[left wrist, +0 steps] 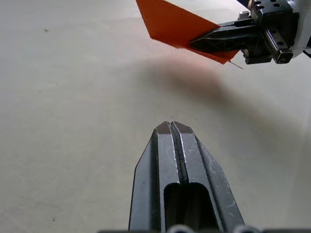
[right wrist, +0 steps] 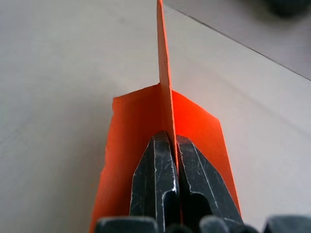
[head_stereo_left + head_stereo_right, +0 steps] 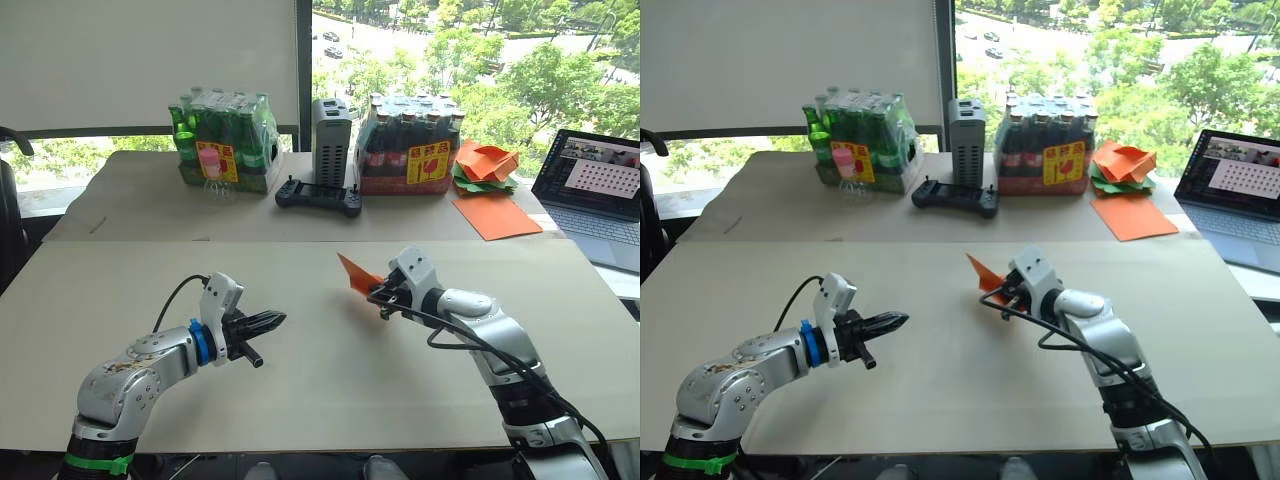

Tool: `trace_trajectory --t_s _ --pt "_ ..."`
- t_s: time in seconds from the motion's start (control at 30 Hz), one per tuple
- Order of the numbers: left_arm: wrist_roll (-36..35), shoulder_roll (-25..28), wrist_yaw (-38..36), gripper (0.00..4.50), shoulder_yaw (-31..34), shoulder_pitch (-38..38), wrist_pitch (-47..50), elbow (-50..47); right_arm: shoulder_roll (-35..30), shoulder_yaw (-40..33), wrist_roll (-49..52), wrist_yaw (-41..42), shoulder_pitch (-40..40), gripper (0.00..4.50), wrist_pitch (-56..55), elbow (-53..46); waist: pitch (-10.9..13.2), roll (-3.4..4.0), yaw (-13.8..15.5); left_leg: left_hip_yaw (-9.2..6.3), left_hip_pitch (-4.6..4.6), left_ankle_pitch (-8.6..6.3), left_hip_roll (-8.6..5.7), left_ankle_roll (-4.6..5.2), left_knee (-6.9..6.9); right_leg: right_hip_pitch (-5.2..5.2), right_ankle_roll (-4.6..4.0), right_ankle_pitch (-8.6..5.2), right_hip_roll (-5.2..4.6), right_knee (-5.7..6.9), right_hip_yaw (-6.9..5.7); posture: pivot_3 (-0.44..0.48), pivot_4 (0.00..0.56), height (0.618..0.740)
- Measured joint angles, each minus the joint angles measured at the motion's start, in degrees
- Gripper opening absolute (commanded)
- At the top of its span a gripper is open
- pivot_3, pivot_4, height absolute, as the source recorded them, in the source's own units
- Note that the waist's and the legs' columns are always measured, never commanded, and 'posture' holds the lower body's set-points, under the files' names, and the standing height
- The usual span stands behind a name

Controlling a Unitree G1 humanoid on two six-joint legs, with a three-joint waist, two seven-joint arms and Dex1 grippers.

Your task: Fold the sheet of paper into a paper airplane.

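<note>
I had open bench (image 3: 300,330) between and ahead of both arms, nothing lying on the near board. The left gripper (image 3: 272,321), jaws together, and the right gripper (image 3: 383,294), clamped on the paper airplane (image 3: 356,274) held off the surface, stood well apart. Obstacles sat along the far edge: green bottle pack (image 3: 224,140), grey box (image 3: 332,142), black controller (image 3: 318,195), dark bottle pack (image 3: 410,146), paper heap (image 3: 485,165), laptop (image 3: 600,185)

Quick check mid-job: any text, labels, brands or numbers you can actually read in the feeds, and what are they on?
None can be read.
Green bottle pack: yellow-and-red label with print, too small to read.
Dark bottle pack: similar yellow-and-red label, too blurred to read.
Laptop: a grid of small marks on its screen, unreadable.
Paper airplane, shut in the right gripper: plain orange, no print.
</note>
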Motion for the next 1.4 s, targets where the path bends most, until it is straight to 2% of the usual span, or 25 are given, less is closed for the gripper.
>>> trace_trajectory --t_s 0.27,0.37,0.6,0.7,0.8,0.83,0.97,1.17,1.4 --pt "0.2 0.03 -1.11 0.0 -0.32 -0.38 -1.86 2.99 -1.18 -14.84 -2.44 -13.21 9.33 0.02 1.39 -1.57 0.0 0.01 0.06 0.03 0.0 0.0 -0.02 0.0 0.01 0.0 0.0 0.0 -0.01 0.0 0.06 0.0 0.15 0.74" --pt "0.31 0.05 -1.79 0.0 -0.67 -0.7 -2.08 4.69 -2.33 -19.7 -3.24 -16.99 10.04 0.02 0.69 1.06 0.0 0.01 -0.03 0.09 0.04 0.0 -0.02 0.0 0.01 0.01 0.0 0.0 0.0 0.01 0.13 0.0 0.15 0.74" --pt "1.1 0.09 -2.78 0.0 -1.46 -2.14 -3.33 6.48 -3.39 -22.9 -3.9 -20.64 9.73 0.02 -2.64 8.58 -0.01 0.02 -0.36 0.16 0.08 0.0 -0.02 0.01 0.0 0.01 0.0 0.0 0.02 0.02 0.23 0.0 0.15 0.74" --pt "1.42 0.22 -2.84 0.0 -1.51 -2.14 -3.83 6.73 -2.98 -22.62 -3.53 -20.76 9.31 0.87 -3.43 10.49 -0.01 0.02 -0.27 0.16 0.07 0.0 -0.03 0.01 0.0 0.01 0.0 0.0 0.02 0.01 0.24 0.0 0.15 0.74" --pt "1.41 0.28 -2.8 0.0 -1.47 -2.13 -3.86 6.73 -2.38 -22.08 -3.21 -21.03 8.85 1.86 -4.55 10.95 0.0 0.02 -0.25 0.17 0.07 0.0 -0.03 0.01 0.0 0.01 0.0 0.0 0.01 0.01 0.24 0.0 0.15 0.74" --pt "1.4 0.34 -2.75 0.0 -1.38 -2.07 -3.86 6.71 -2.27 -22.02 -3.25 -21.31 8.62 2.35 -4.94 10.97 -0.01 0.02 -0.25 0.16 0.07 0.0 -0.03 0.01 0.0 0.01 0.0 0.0 0.01 0.01 0.24 0.0 0.15 0.74" --pt "1.35 0.43 -2.34 0.0 -0.71 -1.38 -3.86 6.51 -1.87 -21.39 -4.09 -23.27 7.22 3.63 -8.32 10.94 -0.01 0.03 -0.36 0.17 0.08 0.0 -0.02 0.01 0.0 0.0 0.0 0.0 0.02 0.01 0.24 0.0 0.15 0.74" --pt "0.06 -1.31 0.75 0.0 2.44 -0.62 -3.86 5.98 1.44 -17.53 -4.92 -25.78 1.19 3.63 -21.65 5.96 0.0 0.06 -0.7 0.18 0.08 0.0 -0.01 0.01 -0.01 -0.02 0.0 0.0 0.02 0.04 0.27 0.0 0.15 0.74" --pt "-2.38 -5.83 7.27 0.0 7.6 -2.22 -3.89 5.49 9.94 -7.95 0.71 -18.01 -0.24 3.63 -23.51 -1.14 0.0 0.06 -0.26 0.18 0.07 0.0 -0.02 0.01 0.02 -0.01 0.01 0.01 0.01 0.05 0.27 0.0 0.15 0.74"
